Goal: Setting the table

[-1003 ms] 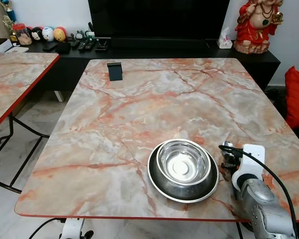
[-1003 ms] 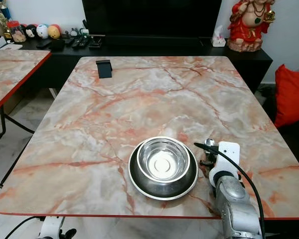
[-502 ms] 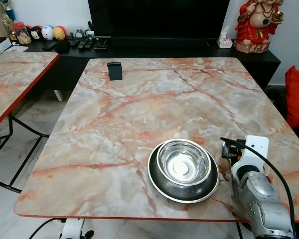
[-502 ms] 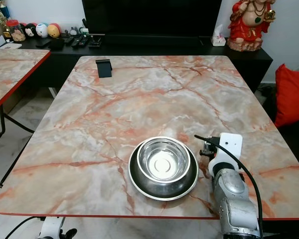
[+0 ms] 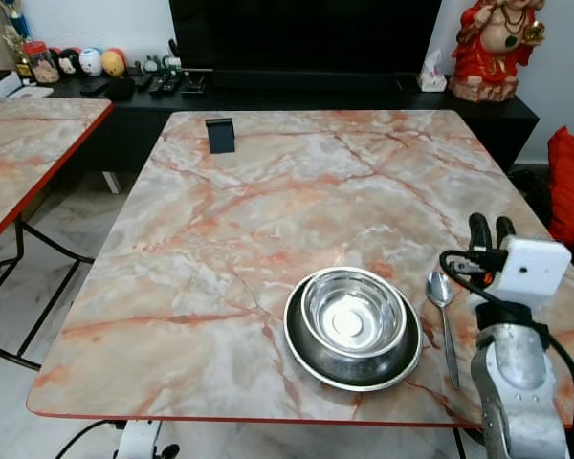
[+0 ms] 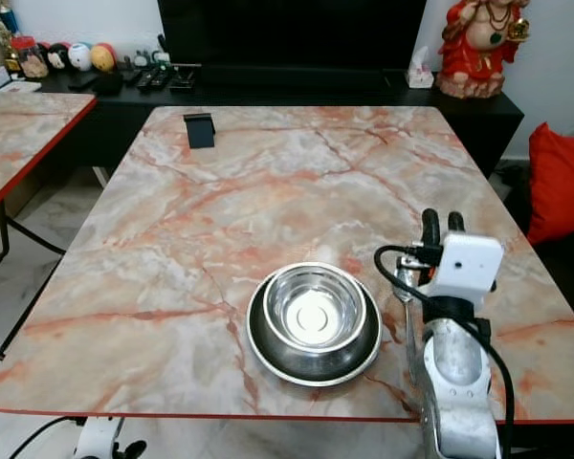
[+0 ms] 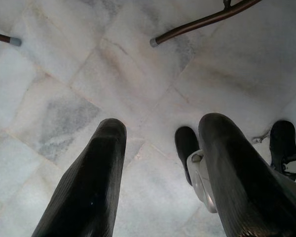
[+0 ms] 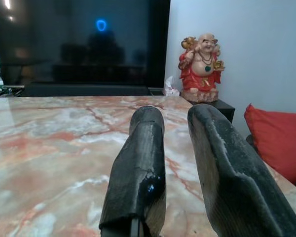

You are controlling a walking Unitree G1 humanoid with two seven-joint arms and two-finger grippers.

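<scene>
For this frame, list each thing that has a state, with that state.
Steel bowl: upright, empty, sitting in the steel plate.
Steel plate: flat on the table.
Spoon: lying right of the plate, bowl end away from the robot.
Right hand: open, empty.
Left hand: open, idle.

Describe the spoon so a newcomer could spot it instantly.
Start at the big pink-veined marble table, then find the nested shiny steel bowls near its front edge. Just to the bowls' right, lying flat, is the slim silver metal spoon, its bowl end pointing away from the robot, beside the right pincer.
</scene>
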